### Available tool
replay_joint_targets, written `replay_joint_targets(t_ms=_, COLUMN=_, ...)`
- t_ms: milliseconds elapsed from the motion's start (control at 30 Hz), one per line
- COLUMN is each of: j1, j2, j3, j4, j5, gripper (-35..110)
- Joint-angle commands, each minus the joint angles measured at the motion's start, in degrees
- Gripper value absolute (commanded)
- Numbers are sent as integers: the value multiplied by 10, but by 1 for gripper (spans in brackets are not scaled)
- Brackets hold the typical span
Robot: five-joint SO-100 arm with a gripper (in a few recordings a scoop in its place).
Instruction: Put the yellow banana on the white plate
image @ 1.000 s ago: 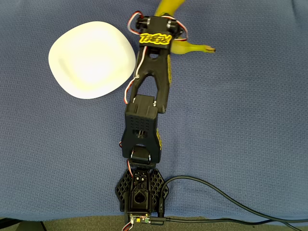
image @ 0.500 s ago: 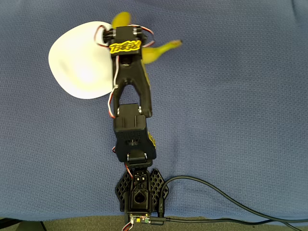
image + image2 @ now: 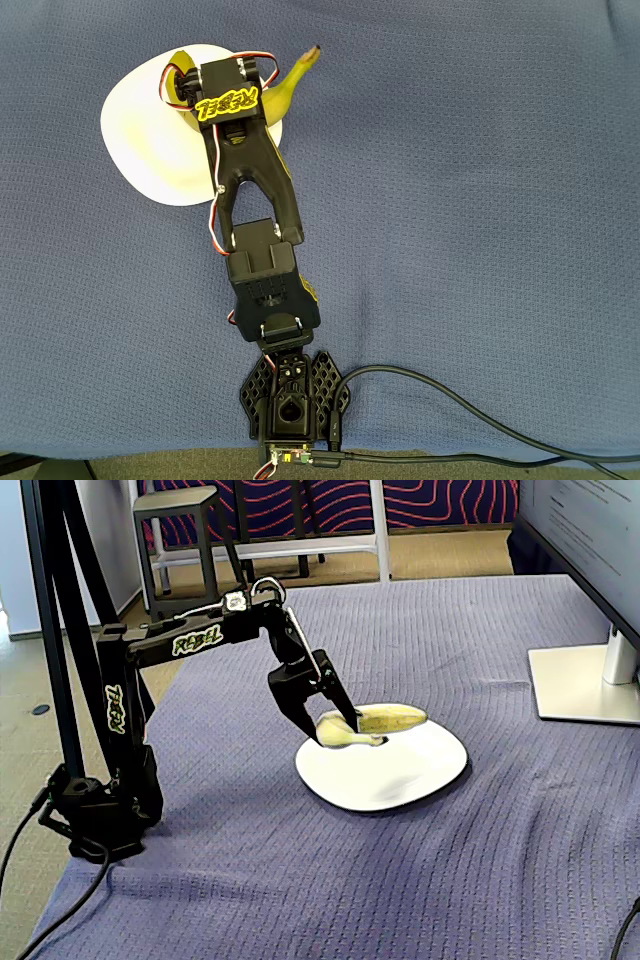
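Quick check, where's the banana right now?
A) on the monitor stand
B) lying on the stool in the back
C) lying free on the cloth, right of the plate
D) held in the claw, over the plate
D: in the fixed view the claw is shut on the banana, which sits over the far edge of the plate; the overhead view shows its stem end past the rim.

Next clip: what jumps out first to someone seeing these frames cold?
The yellow banana pinched in the black gripper, hanging just above the far part of the white plate in the fixed view. Around them spreads a blue cloth, with a monitor stand at the right edge.
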Motion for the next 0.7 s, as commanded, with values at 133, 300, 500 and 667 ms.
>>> replay_joint_targets(t_ms=133, j1=-14, j2=-29, j3=-86, j4=-46, j5=-22, gripper=0)
replay_joint_targets(t_ms=300, j1=-37, j2=-40, j3=-96, j4=-58, j5=-18, gripper=0)
replay_joint_targets(t_ms=500, j1=-72, j2=-45, j3=-127, j4=-55, j5=-6, gripper=0)
replay_joint_targets(t_ms=667, j1=-105, j2=-47, j3=-143, j4=-47, j5=23, gripper=0)
